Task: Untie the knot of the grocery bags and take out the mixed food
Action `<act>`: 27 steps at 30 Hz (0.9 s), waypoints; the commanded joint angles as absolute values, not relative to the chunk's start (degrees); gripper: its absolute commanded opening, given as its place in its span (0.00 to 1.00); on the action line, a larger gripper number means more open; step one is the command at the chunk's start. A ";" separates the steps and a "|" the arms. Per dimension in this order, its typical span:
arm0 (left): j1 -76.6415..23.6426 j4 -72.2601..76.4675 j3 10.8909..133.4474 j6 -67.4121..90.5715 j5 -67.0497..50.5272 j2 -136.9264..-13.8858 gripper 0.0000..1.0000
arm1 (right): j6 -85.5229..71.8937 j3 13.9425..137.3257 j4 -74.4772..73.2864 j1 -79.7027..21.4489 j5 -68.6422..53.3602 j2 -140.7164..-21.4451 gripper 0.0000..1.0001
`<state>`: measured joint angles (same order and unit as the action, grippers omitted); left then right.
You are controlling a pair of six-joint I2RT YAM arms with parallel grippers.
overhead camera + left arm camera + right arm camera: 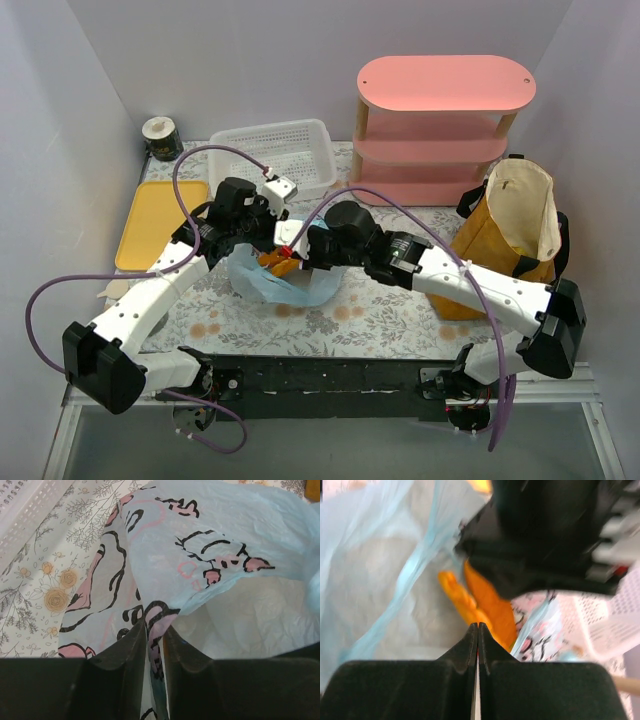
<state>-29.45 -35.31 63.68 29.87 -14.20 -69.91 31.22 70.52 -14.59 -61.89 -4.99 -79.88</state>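
Pinching a fold of the pale blue bag (225,540) with the left gripper (155,625), in the middle of the flowery table (385,312). Inside the bag, orange pastry pieces (485,602). Near them, squeezed tight together, the right gripper (478,626). Far right, standing up, the brown tote (497,248).

Right claw (477,626) pressed closed; orange pastry pieces (485,602) just beyond, on pale blue bag (380,570); view blurred.
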 commanded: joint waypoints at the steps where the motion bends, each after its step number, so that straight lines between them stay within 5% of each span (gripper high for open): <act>1: -29.09 -33.84 64.77 29.80 -11.17 -67.76 0.23 | 33.73 73.65 -14.41 -61.88 -7.38 -86.39 0.02; 7: -28.57 -32.26 63.20 26.11 -1.85 -67.15 0.53 | 39.99 73.56 -14.41 -61.53 -6.07 -91.67 0.02; 12: -27.60 -32.26 61.44 25.40 -1.49 -66.18 0.55 | 40.86 72.25 -14.07 -59.68 -4.49 -91.50 0.11; 16: -26.55 -32.87 61.08 26.28 -2.54 -66.01 0.68 | 43.41 69.44 -12.57 -58.63 -2.55 -91.76 0.50; 19: -25.23 -32.87 61.35 26.54 -3.25 -66.18 0.78 | 45.87 69.17 -12.92 -57.40 -3.08 -93.51 0.56; 27: -23.99 -33.66 63.10 27.07 -7.38 -68.46 0.80 | 48.77 72.50 -9.49 -54.58 -0.18 -103.26 0.57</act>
<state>-23.86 -32.97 61.45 26.63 -3.64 -68.20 46.87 69.67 -12.58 -56.12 -2.81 -98.02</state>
